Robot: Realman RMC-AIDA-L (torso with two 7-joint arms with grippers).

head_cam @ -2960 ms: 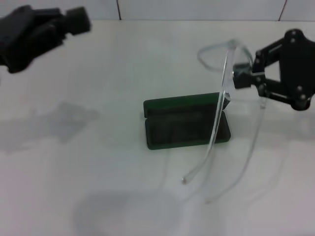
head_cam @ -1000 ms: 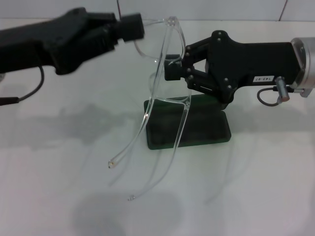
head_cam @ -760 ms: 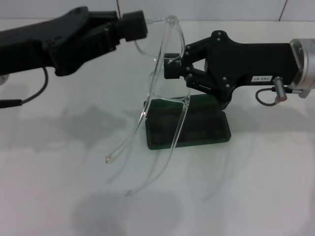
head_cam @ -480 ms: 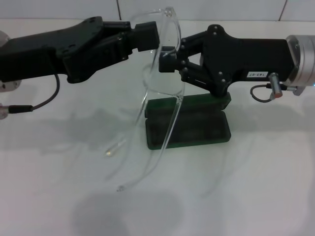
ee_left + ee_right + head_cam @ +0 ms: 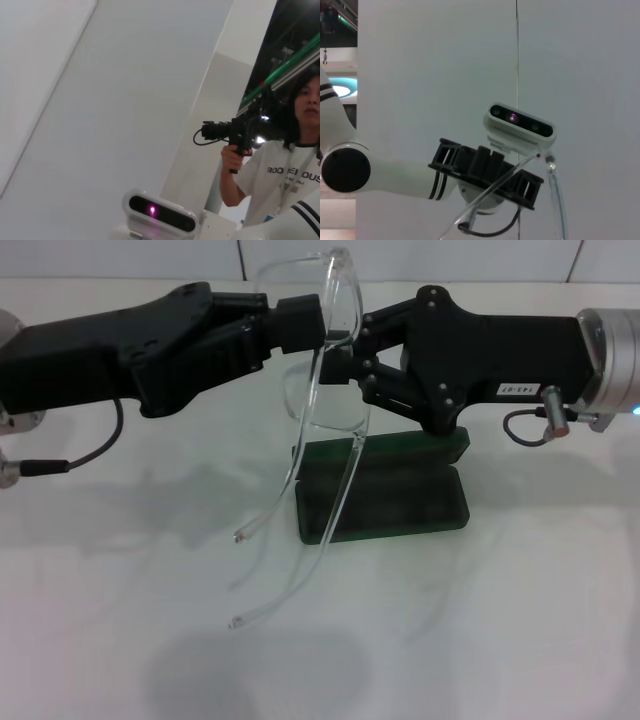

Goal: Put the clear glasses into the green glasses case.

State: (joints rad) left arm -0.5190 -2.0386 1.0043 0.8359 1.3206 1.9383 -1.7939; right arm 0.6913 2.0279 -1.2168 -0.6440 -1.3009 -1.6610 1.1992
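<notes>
The clear glasses point(image 5: 335, 405) hang in the air above the left end of the green glasses case point(image 5: 400, 502), lens up and both thin arms dangling toward the table. My right gripper point(image 5: 338, 355) reaches in from the right and is shut on the lens. My left gripper point(image 5: 303, 320) comes from the left and its tip meets one of the glasses' thin arms. The case lies open on the table, its lid standing at the back. In the right wrist view the glasses' clear arms point(image 5: 555, 190) cross in front of my left arm.
A white table point(image 5: 120, 640) carries the case, with a tiled wall behind it. A thin cable point(image 5: 95, 445) droops under my left arm. In the left wrist view a person point(image 5: 280, 165) stands holding a camera.
My right gripper has carried the glasses left and a little higher, over the case's left end. My left gripper has swung in from the far left and now meets one of the glasses' thin arms.
</notes>
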